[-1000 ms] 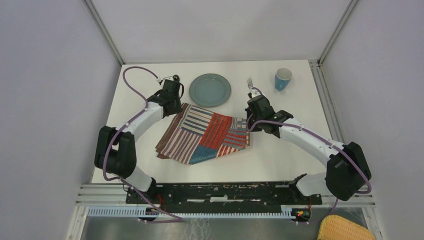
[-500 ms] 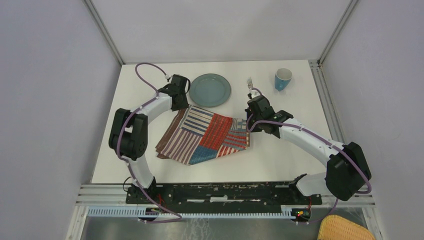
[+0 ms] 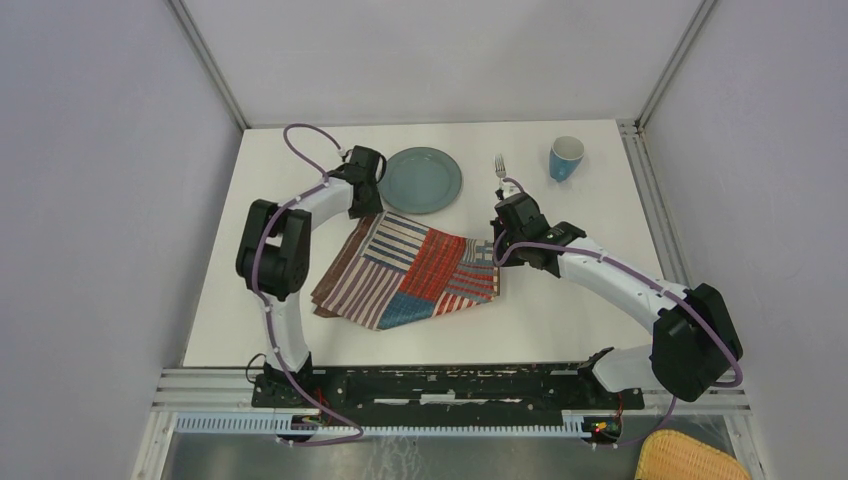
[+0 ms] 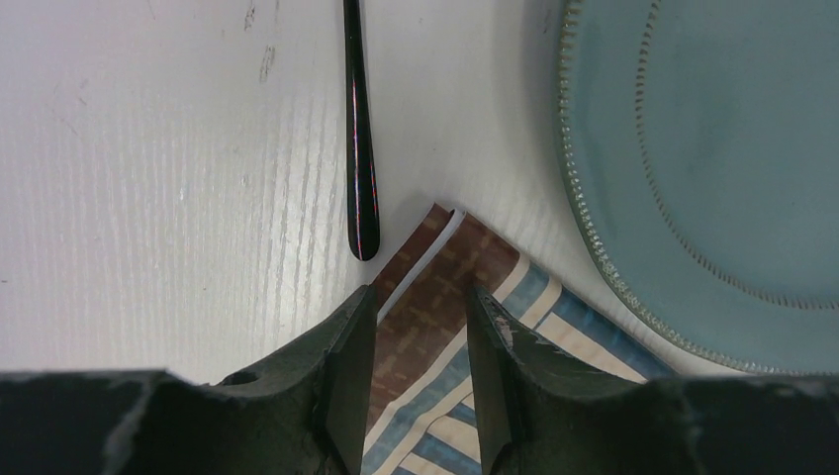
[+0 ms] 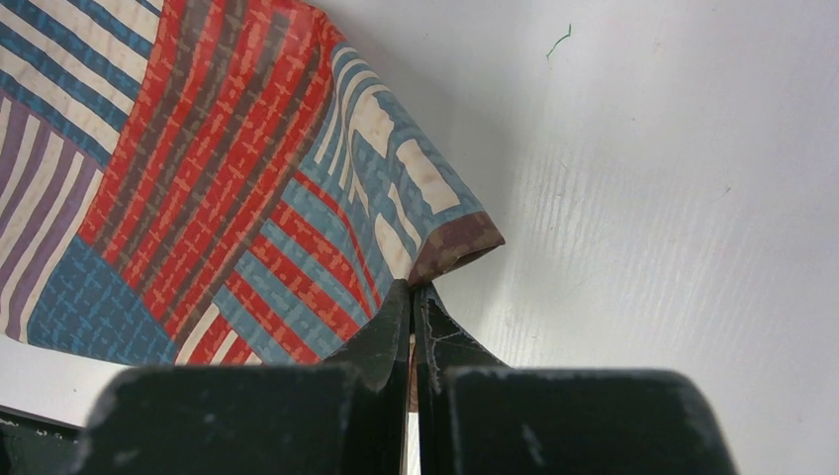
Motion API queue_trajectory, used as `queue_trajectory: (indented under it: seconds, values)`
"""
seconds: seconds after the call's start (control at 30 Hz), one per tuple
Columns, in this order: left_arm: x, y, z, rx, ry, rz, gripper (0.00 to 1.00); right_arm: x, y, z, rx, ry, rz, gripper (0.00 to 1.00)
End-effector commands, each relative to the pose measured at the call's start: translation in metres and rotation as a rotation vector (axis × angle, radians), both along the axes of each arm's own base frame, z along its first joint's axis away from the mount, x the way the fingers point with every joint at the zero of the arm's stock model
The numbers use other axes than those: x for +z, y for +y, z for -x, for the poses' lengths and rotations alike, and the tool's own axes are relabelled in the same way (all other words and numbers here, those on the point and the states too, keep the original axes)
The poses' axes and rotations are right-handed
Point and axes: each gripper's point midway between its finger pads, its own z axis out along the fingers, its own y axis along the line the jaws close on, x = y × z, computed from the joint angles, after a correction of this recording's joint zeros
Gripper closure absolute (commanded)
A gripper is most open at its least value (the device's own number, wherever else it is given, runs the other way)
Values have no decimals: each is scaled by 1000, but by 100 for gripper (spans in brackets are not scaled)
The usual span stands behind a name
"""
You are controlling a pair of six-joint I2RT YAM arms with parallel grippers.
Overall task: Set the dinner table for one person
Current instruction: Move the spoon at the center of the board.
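At the far left corner of the striped placemat point(image 3: 410, 268), the left gripper point(image 4: 416, 297) stands with its jaws apart, straddling the folded brown hem without clamping it. The right gripper point(image 5: 411, 287) is closed and seems to pinch the hem just beside the cloth's right corner, which curls up off the surface. The white worktop point(image 3: 560, 310) lies under everything and is edged by metal rails. The placemat sits skewed near its middle, with the plate point(image 3: 420, 180), fork point(image 3: 499, 168) and cup point(image 3: 565, 158) lined up along the far side. The step in hand looks like squaring and flattening the cloth before anything goes on it. To do that well, the left jaws should settle lower so both layers of the corner sit well between the pads, then close firmly. A shallow bite would probably slip off the hem. Both arms should then draw apart evenly and low, so the cloth slides rather than bunches. The wrist view shows little room: the plate's rim lies just right of the corner, and a dark slim handle point(image 4: 361, 148) ends just to its left. Any sideways drift could nudge either one.
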Motion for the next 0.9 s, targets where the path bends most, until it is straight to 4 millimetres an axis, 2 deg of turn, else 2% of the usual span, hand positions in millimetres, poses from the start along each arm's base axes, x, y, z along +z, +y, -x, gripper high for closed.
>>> queue_trajectory:
  seconds: [0.0,0.33,0.7,0.77,0.87]
  values:
    - [9,0,-22,-28,-43,7,53,12,7,-6,13,-39,-38,100]
    - [0,10,-31,-42,-50,-7,48,6,9,-5,18,-22,-39,100]
    - [-4,10,-34,-49,-38,-6,49,0,8,-3,19,-12,-30,100]
    - [3,15,-34,-25,-53,-24,51,-1,8,-3,20,-9,-30,100]
    - [24,17,-37,-14,-105,-19,51,-1,9,-4,19,-11,-32,100]
